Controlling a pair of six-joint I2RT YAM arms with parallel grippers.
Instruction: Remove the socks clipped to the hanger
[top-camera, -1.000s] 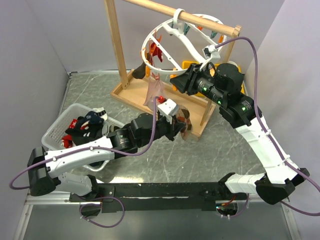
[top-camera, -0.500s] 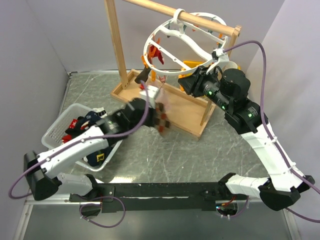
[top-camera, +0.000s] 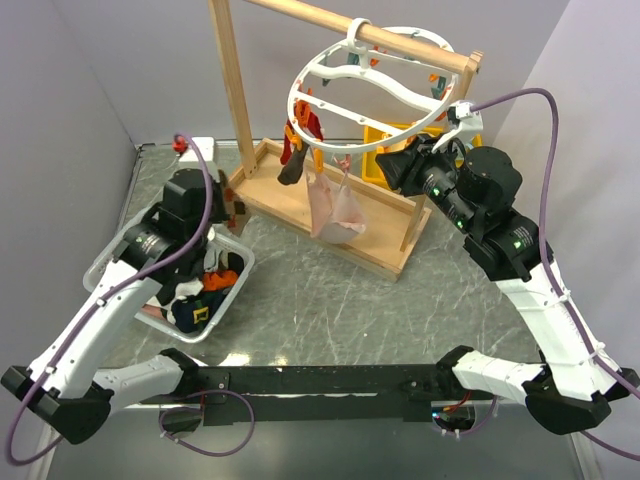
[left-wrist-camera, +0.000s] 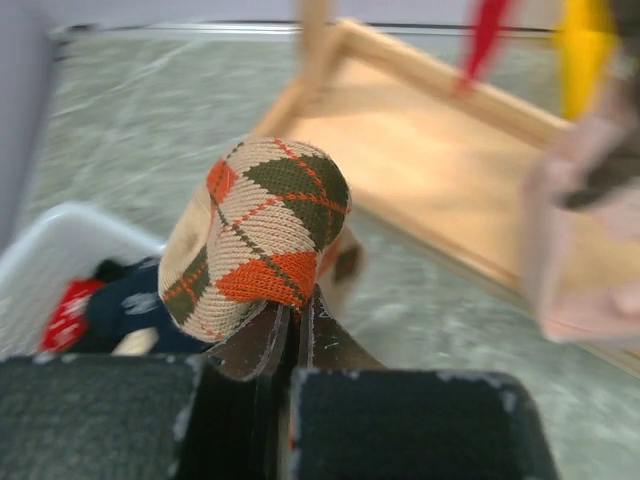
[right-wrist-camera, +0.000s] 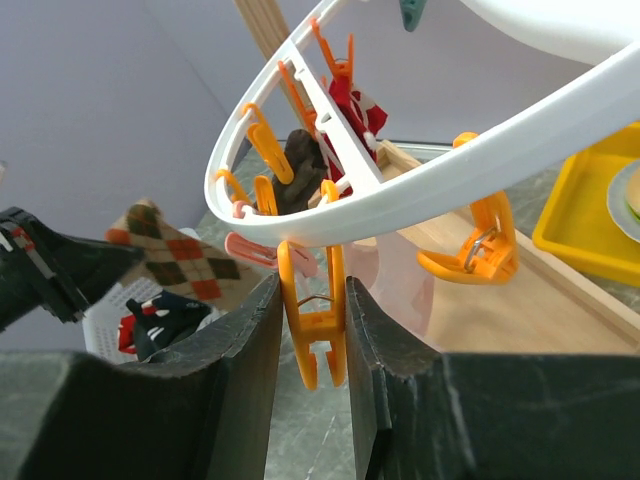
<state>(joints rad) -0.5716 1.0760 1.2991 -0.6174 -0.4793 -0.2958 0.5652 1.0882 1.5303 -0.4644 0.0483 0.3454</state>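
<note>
Top view: the white, spoked plastic hanger hangs by its hook from the wooden rack at the desk's far edge. A limp pale pink sock and a dark sock are clipped on. The left jaws hover over the slotted basket by the left edge, presumably to drop their load.

Left wrist: the left jaws are closed on a soft knitted argyle sock.

Right wrist: the right jaws pinch an orange clip, probably to spring it open.

Glossy white plastic hanger; knitted argyle sock.

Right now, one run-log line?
left gripper: holds argyle sock | right gripper: pinches orange clip | pink sock: hangs from hanger
</note>
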